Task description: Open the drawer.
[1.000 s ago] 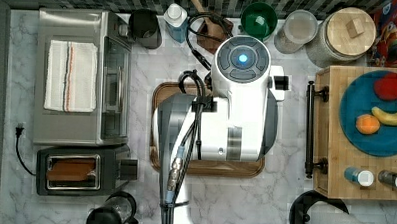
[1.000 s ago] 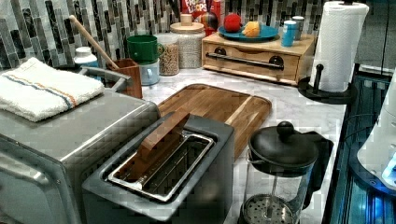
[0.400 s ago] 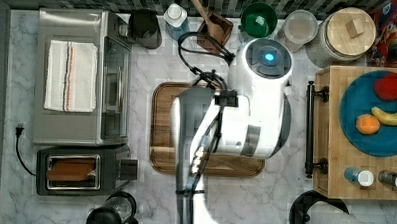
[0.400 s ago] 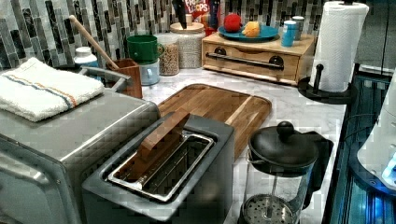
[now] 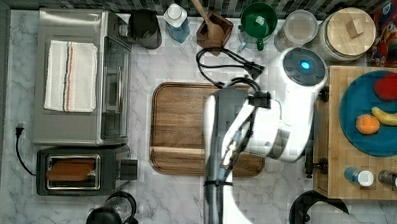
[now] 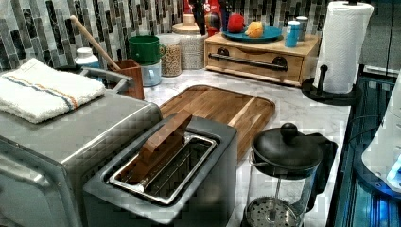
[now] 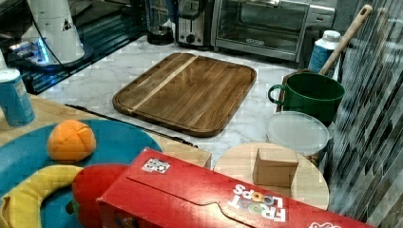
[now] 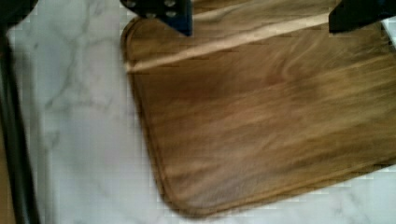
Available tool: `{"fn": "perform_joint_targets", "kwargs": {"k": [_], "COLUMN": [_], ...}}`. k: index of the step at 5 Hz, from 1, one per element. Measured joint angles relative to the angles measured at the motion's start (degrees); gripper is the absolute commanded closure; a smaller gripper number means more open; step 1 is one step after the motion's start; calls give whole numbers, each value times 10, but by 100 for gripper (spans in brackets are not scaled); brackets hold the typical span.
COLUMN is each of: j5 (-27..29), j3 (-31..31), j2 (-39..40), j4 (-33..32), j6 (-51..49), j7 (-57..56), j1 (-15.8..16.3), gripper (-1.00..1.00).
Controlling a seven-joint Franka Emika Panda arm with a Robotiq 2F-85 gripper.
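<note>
White marble makes up the counter [image 5: 183, 59], and in the top view the white arm [image 5: 281, 125] hangs over the right part of a dark wooden tray [image 5: 178, 126]. At the top view's right edge stands the drawer [image 5: 335, 162], a light-wood box with a black bar handle [image 5: 312, 131] on its side facing the tray; a blue plate [image 5: 381, 133] with fruit rests on its top. A steel toaster oven [image 5: 80, 78] with a folded towel [image 5: 70, 75] sits at the top view's left, a toaster [image 5: 77, 169] below it.

In the left view the drawer [image 6: 257, 59] stands far back against the tiled wall, its front flush with the box, beside a paper towel roll [image 6: 341, 47]. The tray [image 6: 222, 106] lies between it and the toaster [image 6: 163, 175].

In the right view the tray [image 7: 190, 90] lies mid-counter, a green mug [image 7: 309, 95] to the right view's right, a red cereal box [image 7: 214, 199] in front.

In the wrist view the claw [image 8: 261, 14] hovers above the tray [image 8: 261, 130], near its rounded corner, its two dark fingertips [image 8: 173, 11] spread wide apart, holding nothing. A black bar [image 8: 14, 140] runs along the marble's left edge.
</note>
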Motion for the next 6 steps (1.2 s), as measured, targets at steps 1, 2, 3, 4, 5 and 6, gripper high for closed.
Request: {"fn": "perform_joint_targets", "kwargs": {"k": [1,2,3,4,5,6], "j5": [-29,-65,-87,-100,-100,-131], "j3": [-5,-16,-28,-31,-32,-43], "j2": [0,-1,-1,-1,-1,5], "j4": [-17,-35,-50,-60,-74,-77], "j6": [35,94,150,188,230,241], "j7": [-19,-63,-95,-124,-170,-207], "j1": [-19,-26,-29,-35,-40,-42], "gripper": [-100,-100,-100,-100,-100,-100]}}
